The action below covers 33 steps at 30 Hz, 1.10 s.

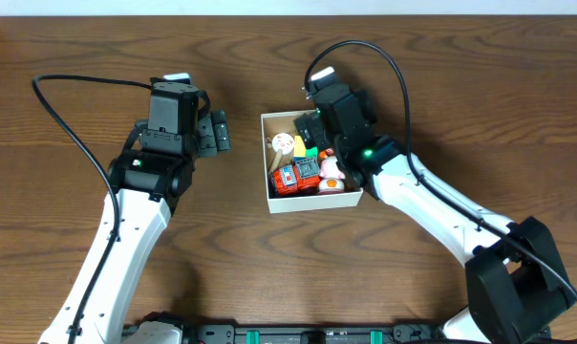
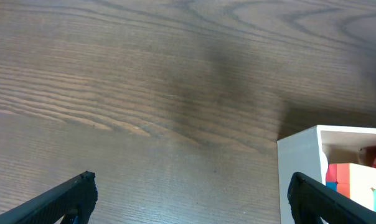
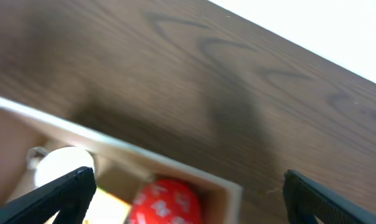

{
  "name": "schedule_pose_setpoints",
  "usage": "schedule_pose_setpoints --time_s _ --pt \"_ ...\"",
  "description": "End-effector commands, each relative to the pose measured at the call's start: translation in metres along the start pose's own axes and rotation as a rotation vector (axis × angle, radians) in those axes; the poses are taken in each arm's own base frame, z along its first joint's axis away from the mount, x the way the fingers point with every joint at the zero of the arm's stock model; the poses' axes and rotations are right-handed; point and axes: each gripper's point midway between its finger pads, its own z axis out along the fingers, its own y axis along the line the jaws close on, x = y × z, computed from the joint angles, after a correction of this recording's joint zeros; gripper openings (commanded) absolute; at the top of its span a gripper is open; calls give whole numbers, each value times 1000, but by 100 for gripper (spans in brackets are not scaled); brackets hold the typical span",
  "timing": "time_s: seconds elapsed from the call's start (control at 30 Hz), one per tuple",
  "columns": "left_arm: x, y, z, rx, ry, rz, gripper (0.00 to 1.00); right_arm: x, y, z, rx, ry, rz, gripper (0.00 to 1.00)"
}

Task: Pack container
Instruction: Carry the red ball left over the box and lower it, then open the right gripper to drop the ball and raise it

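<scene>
The shallow square white-walled cardboard container (image 1: pixel 313 203) sits near the middle of the dark brown wooden desk (image 1: pixel 97 57). There is one of it, and it is crowded with small toys (image 1: pixel 308 170). Among them are one round white disc (image 1: pixel 281 143), one red-and-blue blocky toy (image 1: pixel 287 178), one pink-and-white figure (image 1: pixel 331 173), and yellow and green bits. They overlap too closely for a sure total.

The right end effector (image 1: pixel 317 124) hangs over the container's 1 o'clock corner. In the right wrist view its two black fingers stand wide apart, the right end effector (image 3: pixel 188 177) holding nothing. Below it lie the container's far wall (image 3: pixel 132 155) and one red ball with white spots (image 3: pixel 169 199).

The left end effector (image 1: pixel 215 132) is at the container's 9 o'clock, near it but not touching. In the left wrist view the left end effector (image 2: pixel 191 183) is also spread wide and empty above bare wood. The container's white corner (image 2: pixel 299 174) lies toward 4 o'clock.
</scene>
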Motion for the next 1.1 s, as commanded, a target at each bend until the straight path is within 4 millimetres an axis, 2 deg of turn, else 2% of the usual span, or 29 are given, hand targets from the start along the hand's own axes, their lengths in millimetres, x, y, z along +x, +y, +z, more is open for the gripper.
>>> schedule_pose_setpoints --time_s 0.0,0.2,0.47,0.57,1.07 --pt "-3 3 -2 -12 -12 16 98 1 -38 3 95 6 85 99" --pt "-3 3 -2 -12 -12 16 98 8 -88 7 177 22 225 99" --pt "-3 3 -2 -12 -12 16 98 17 -128 9 244 43 239 99" --pt "-3 3 -2 -12 -12 16 98 19 -135 9 255 47 248 99" --pt "-3 3 -2 -12 -12 16 98 19 -135 9 255 47 248 99"
